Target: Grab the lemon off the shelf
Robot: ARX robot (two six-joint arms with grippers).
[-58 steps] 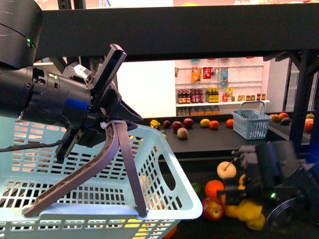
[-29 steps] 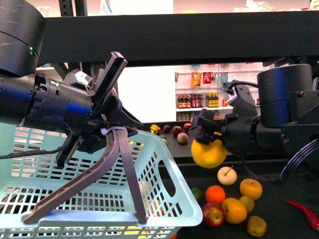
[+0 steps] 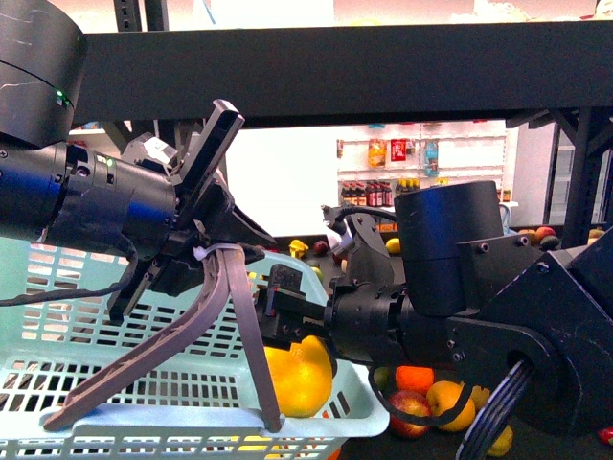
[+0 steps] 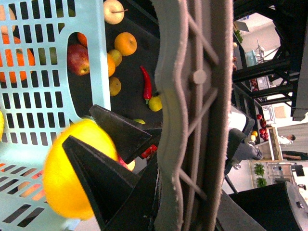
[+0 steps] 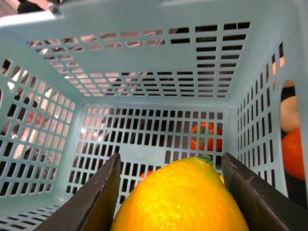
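Note:
The lemon (image 3: 299,376) is a bright-yellow oval, held between the black fingers of my right gripper (image 3: 287,333), which is shut on it. It hangs inside the pale-blue basket (image 3: 57,316), just within the wall nearest the right arm. In the right wrist view the lemon (image 5: 180,199) fills the space between the fingers (image 5: 96,202), over the basket's slotted floor (image 5: 144,134). My left gripper (image 3: 206,251) is shut on the grey basket handle (image 3: 192,326) and holds the basket up. The black shelf (image 3: 383,67) spans overhead. The left wrist view shows the handle (image 4: 192,96) and the lemon (image 4: 67,173).
Loose fruit lies on the shelf's lower tier behind the right arm: an orange (image 3: 414,377), a red apple (image 3: 407,407), a red chili (image 4: 147,83) and a pale stemmed fruit (image 4: 114,10). Lit grocery shelves (image 3: 421,153) stand far back. A black upright post (image 3: 579,172) rises at right.
My right arm lifted the lemon off the lower tier, carried it left and lowered it into the basket. The left gripper and basket have hardly moved.

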